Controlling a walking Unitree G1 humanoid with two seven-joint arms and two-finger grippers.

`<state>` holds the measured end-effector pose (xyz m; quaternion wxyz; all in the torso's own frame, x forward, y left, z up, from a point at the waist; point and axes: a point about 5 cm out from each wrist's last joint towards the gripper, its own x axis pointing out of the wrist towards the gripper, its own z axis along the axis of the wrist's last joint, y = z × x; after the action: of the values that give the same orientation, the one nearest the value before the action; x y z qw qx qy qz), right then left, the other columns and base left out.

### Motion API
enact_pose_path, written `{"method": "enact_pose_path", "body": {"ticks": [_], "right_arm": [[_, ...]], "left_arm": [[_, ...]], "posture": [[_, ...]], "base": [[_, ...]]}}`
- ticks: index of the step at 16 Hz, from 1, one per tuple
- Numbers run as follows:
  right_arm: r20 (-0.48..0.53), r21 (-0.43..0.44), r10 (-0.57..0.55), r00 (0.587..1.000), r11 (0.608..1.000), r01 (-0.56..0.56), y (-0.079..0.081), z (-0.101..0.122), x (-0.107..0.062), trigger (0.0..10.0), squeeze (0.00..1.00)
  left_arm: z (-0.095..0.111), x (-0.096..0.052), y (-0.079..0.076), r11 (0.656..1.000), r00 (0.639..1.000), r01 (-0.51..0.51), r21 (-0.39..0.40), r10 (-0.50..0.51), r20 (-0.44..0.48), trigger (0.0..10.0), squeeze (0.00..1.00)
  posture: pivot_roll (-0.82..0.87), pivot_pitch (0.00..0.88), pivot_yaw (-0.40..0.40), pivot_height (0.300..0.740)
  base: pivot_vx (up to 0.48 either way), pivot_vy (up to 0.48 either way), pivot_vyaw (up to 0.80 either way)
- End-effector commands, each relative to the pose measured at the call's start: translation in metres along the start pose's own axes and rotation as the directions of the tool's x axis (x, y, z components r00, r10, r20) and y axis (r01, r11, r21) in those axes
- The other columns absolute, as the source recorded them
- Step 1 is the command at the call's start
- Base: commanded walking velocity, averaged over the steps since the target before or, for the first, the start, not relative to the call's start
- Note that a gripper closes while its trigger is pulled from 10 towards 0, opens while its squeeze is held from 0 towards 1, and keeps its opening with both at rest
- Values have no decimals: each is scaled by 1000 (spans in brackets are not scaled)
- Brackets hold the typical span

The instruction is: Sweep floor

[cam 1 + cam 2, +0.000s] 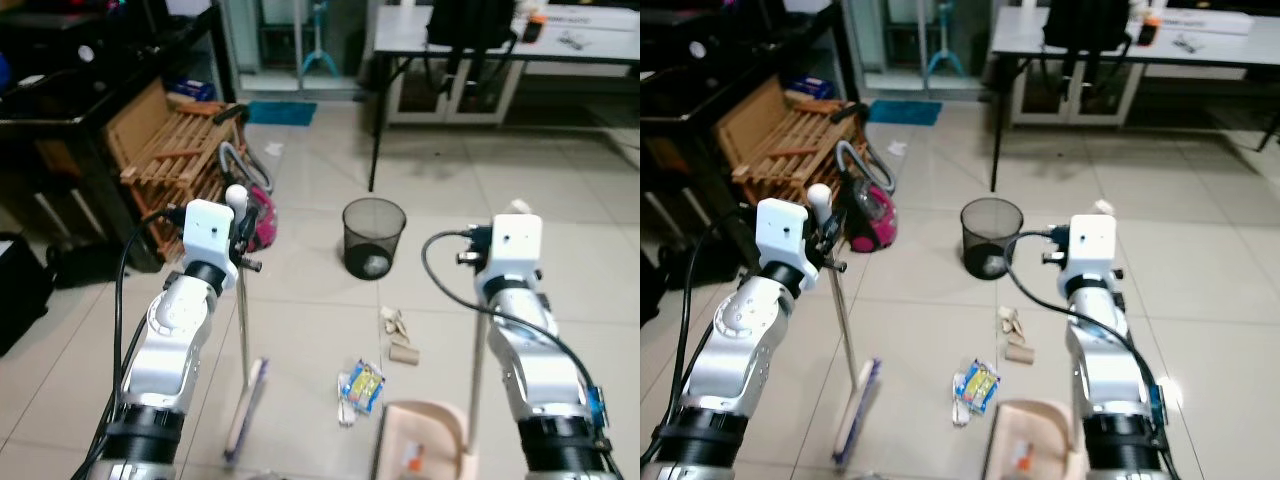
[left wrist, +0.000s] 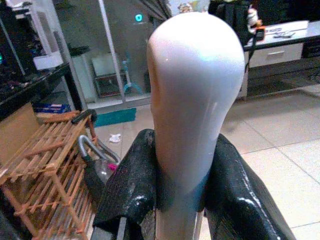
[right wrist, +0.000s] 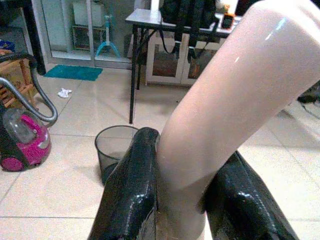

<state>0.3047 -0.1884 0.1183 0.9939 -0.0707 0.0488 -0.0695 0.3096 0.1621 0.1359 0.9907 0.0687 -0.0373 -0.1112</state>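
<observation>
My left gripper is shut on the white rounded top of the broom handle, its black fingers pressed on both sides. The broom's shaft runs down to the broom head on the tiles. Over on the right, my right gripper is shut on the pale pink dustpan handle. The dustpan rests on the floor below it with a small orange scrap inside. A blue and yellow wrapper and crumpled paper with a cardboard roll lie between broom and dustpan.
A black mesh bin stands just beyond the litter. A pink vacuum cleaner and a wooden rack are at the left. A table with a black bag stands at the back, one leg near the bin.
</observation>
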Motion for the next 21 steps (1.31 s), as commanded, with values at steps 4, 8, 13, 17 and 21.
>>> {"method": "enact_pose_path", "body": {"ticks": [4,8,13,17,21], "right_arm": [[-37,64,17,999,998,-14,5,-5,-4,10000,0],[-48,82,-5,999,997,9,6,-10,-4,10000,0],[-37,81,-28,999,996,31,3,-9,-5,10000,0],[-35,61,-71,997,995,73,-5,-12,-7,10000,0],[27,24,-89,996,996,88,-10,-6,-3,10000,0]], "left_arm": [[8,2,3,1000,999,-10,26,9,34,10000,0],[6,0,3,999,1000,-6,32,5,26,10000,0],[5,0,0,1000,1000,6,27,-7,26,10000,0],[3,0,-2,1000,1000,23,15,-23,21,10000,0],[-1,0,-1,1000,999,0,-5,0,32,10000,0]], "posture": [[-110,47,39,740],[-103,55,38,740],[-110,53,39,740],[-109,50,41,740],[-103,71,46,740]], "base": [[372,0,-227],[375,0,0],[373,0,-369],[282,0,-244],[0,0,0]]}}
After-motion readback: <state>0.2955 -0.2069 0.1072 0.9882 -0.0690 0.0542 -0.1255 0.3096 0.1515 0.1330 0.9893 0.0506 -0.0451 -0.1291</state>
